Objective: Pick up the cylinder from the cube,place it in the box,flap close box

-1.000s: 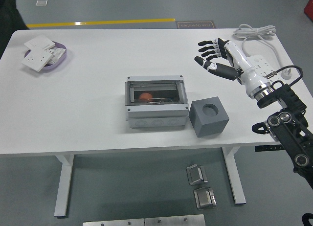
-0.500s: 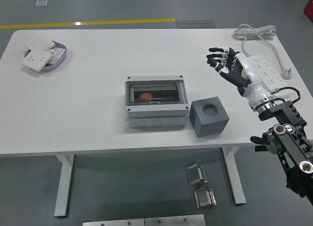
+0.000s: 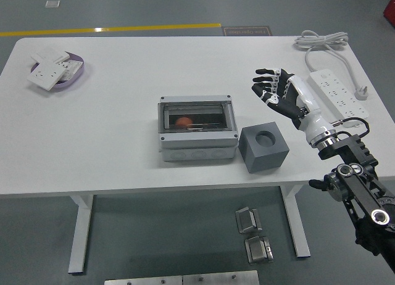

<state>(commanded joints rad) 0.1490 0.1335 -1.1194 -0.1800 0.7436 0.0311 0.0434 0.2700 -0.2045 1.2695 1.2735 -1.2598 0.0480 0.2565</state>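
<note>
White table (image 3: 111, 124) seen from above, with the robot's right arm entering from the lower right.

Surroundings: a grey box (image 3: 197, 131) sits near the table's middle, its dark transparent flap lying over the top; an orange object (image 3: 182, 121), apparently the cylinder, shows through the flap inside the box, toward its left side. Just right of the box, close to it but apart, stands a grey cube (image 3: 264, 148) with a round empty hole in its top face. At the far left of the table a purple tray (image 3: 73, 77) holds several white switch plates (image 3: 44, 73). At the far right lie a white power strip (image 3: 337, 92) and its coiled white cable (image 3: 321, 40). On the floor under the near edge rest two small metal parts (image 3: 253, 236), and a yellow line (image 3: 111, 29) runs along the floor beyond the table. Nothing lies between the robot hand and the box or cube.

Arm pose: the right robot hand (image 3: 274, 90) hovers over the table, beyond and to the right of the cube and just left of the power strip. Its white forearm slopes down to the black arm links off the table's right edge. The palm faces left, with the black-tipped fingers (image 3: 260, 71) half curled and holding nothing.

Writing: a dark floor plate (image 3: 247, 31) beyond the table carries print too small to read.
</note>
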